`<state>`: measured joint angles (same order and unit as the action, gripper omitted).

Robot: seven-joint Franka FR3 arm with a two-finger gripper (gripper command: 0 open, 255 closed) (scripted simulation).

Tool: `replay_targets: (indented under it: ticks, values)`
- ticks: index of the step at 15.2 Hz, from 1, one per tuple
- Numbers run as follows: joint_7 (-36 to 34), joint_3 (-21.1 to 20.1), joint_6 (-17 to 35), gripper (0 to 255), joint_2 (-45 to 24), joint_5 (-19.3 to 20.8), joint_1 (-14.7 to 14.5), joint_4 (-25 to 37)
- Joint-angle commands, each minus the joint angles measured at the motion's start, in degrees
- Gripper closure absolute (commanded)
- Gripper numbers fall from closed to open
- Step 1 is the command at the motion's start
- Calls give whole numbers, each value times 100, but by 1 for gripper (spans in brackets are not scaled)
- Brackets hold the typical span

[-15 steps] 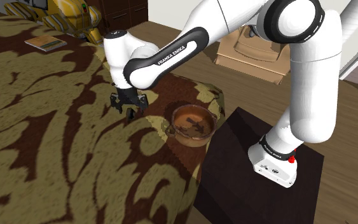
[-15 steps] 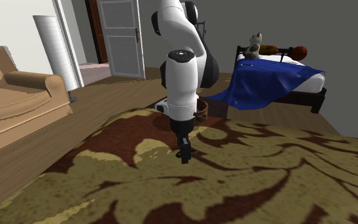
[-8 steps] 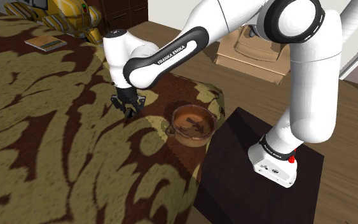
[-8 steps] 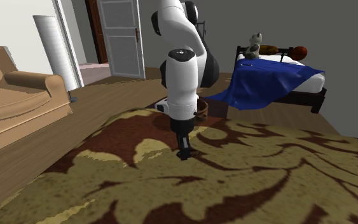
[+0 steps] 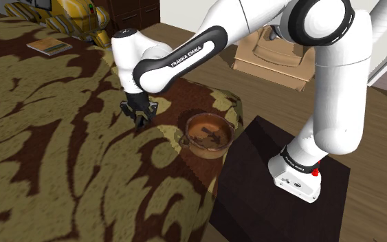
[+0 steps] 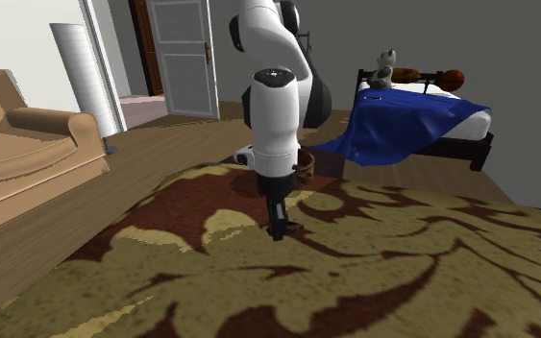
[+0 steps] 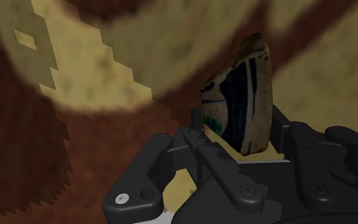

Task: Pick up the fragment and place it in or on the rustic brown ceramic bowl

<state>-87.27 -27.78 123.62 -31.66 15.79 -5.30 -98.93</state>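
Jaws were clamped on fragment (image 7: 238, 95), which stood clasped between them, tip poking past them; bowl (image 5: 207, 132) sat nearby.

Fragment (image 7: 238, 95): beige-tan face, worn brown at the tip, crossed lengthwise by dark navy bands, with small teal-green marks at 8 o'clock on that face. Gripper (image 5: 141, 118): black throughout. Arm (image 5: 329, 103): white shells, dark joints, one black link lettered in white. Bowl (image 5: 209, 147), at 4 o'clock from the gripper in the shoulder view: reddish brown, darker mottling inside. Cloth (image 5: 54, 158): deep maroon-brown ground with large olive-gold damask scrolls. Stand (image 5: 253, 206): near-black brown. In the second exterior view: blue blanket (image 6: 407, 120) at 2 o'clock, tan armchair (image 6: 28, 154) at 9 o'clock, white door (image 6: 184, 58) at 11 o'clock.
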Motion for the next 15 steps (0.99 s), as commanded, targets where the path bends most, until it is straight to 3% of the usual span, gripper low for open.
replay_targets:
  ticks: [1, 15]
  values:
    - [25, -28, -123, 255, 71, -43, 14, 54]
    - [188, -196, -962, 255, 567, -330, 109, 447]
